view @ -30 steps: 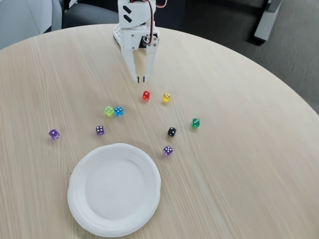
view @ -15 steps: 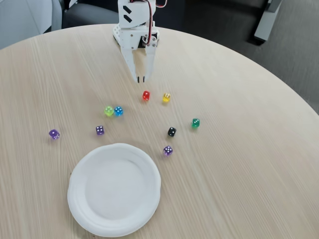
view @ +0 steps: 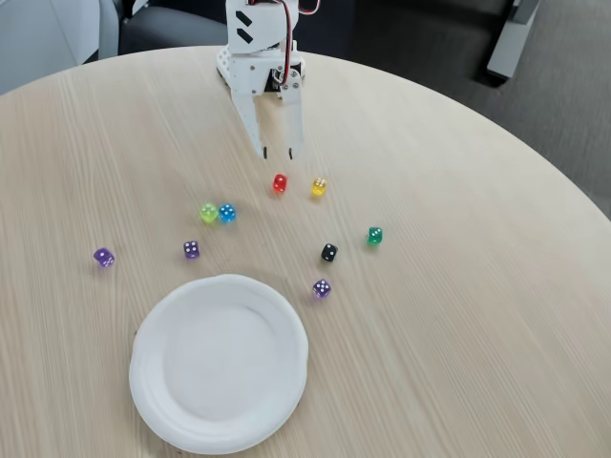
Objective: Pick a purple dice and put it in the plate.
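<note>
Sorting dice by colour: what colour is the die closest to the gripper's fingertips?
Red: the die just below the open gripper in the fixed view.

Three small translucent purple dice, six dice of other colours, and one round white paper plate.

The desk is pale matt wood grain; the plate matt white paper; the gripper smooth white plastic (dice translucent, glossy).
</note>
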### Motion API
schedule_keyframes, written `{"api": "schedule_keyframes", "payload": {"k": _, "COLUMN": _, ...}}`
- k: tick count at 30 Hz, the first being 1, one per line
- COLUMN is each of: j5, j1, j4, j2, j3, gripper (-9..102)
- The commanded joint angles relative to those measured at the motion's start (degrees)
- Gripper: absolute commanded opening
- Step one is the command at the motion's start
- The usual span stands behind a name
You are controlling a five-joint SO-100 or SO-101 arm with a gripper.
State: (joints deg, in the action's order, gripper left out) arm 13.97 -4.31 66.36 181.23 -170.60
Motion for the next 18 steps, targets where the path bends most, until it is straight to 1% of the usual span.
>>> {"api": "schedule_keyframes", "payload": {"k": 1, "j5": 0.18, "j1": -0.35, "j4": 0.09, "j2": 0.53, "j3": 0.26, "gripper": 13}}
{"api": "schedule_keyframes", "payload": {"k": 6, "j5": 0.26, "j1": -0.35, "j4": 0.09, "j2": 0.53, "j3": 0.26, "gripper": 12}}
{"api": "schedule_keyframes", "payload": {"k": 16, "j5": -0.26, "j1": -0.35, "j4": 0.09, "j2": 0.00, "j3": 0.26, "gripper": 1}}
{"api": "schedule_keyframes", "payload": {"k": 18, "j5": -1.32, "j1": -0.35, "j4": 0.09, "j2": -0.18, "j3": 0.26, "gripper": 0}}
